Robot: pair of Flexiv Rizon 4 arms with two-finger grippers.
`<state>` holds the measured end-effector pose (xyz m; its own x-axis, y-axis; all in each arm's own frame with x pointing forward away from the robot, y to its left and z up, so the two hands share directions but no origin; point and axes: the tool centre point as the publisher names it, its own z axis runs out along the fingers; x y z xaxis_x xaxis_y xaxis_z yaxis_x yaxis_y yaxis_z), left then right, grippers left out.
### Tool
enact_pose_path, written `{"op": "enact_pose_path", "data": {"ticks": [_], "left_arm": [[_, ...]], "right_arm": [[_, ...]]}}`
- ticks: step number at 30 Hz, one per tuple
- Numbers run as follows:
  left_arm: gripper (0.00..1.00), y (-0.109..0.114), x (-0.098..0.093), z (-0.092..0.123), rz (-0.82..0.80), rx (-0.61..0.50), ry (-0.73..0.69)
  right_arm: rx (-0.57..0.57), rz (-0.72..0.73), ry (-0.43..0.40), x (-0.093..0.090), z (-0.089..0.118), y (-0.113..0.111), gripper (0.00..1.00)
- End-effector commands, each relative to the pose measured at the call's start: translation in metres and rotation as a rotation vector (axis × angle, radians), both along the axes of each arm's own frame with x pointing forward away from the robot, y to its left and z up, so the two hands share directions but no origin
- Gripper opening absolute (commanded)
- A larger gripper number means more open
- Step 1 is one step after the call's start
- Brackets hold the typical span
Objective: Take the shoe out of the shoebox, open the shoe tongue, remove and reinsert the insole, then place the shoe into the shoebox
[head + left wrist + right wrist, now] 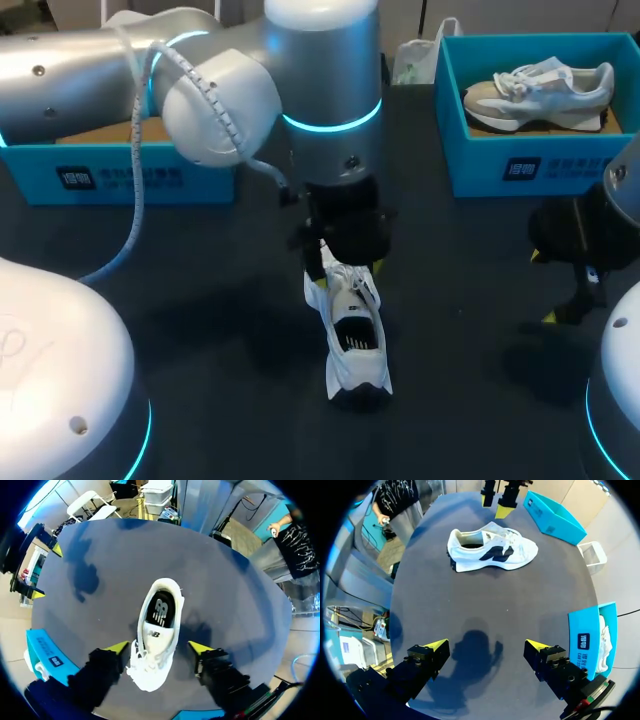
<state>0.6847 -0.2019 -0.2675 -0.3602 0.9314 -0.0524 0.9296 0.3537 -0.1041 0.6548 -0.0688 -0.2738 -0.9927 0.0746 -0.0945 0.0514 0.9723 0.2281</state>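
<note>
A white shoe [352,335] with a dark side mark lies on the black table near the middle, its heel toward the front edge. A black insole [161,611] shows inside it. My left gripper [348,274] hangs over the laced front of the shoe [156,645]. It [160,648] is open, with its yellow tips on either side of the laces and a gap on at least one side. My right gripper [486,645] stands open and empty at the right, well short of the shoe [492,552]. The blue shoebox [470,140] sits at the back right.
A second grey-and-white shoe [540,88] lies inside the shoebox. Another blue box [130,175] stands at the back left behind my left arm. A white bag [418,58] sits beside the shoebox. Bare black table lies between the shoe and my right gripper [565,285].
</note>
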Motion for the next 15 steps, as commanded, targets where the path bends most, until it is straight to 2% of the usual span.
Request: {"op": "enact_pose_path", "data": {"ticks": [1, 5, 7, 10, 12, 13, 15], "left_arm": [[1.00, 0.007, -0.004, 0.002, 0.001, -0.011, -0.011], [1.00, 0.007, -0.004, 0.002, 0.001, -0.011, -0.011], [1.00, 0.014, -0.009, -0.007, 0.093, -0.014, 0.024], [1.00, 0.021, -0.026, -0.010, 0.252, 0.019, 0.059], [1.00, 0.023, -0.035, -0.009, 0.544, 0.101, 0.047], [1.00, 0.027, -0.036, -0.007, 0.645, 0.106, -0.044], [1.00, 0.027, -0.036, -0.007, 0.645, 0.106, -0.044]], "right_arm": [[-0.001, 0.000, -0.002, -0.001, 0.000, 0.000, 1.00], [-0.001, 0.000, -0.002, -0.001, 0.000, 0.000, 1.00], [-0.001, 0.000, -0.002, -0.001, 0.000, 0.000, 1.00], [-0.001, 0.000, -0.002, -0.001, 0.000, 0.000, 1.00], [-0.001, 0.000, -0.002, -0.001, 0.000, 0.000, 1.00], [-0.001, 0.000, -0.002, -0.001, 0.000, 0.000, 1.00], [-0.001, 0.000, -0.002, -0.001, 0.000, 0.000, 1.00]]}}
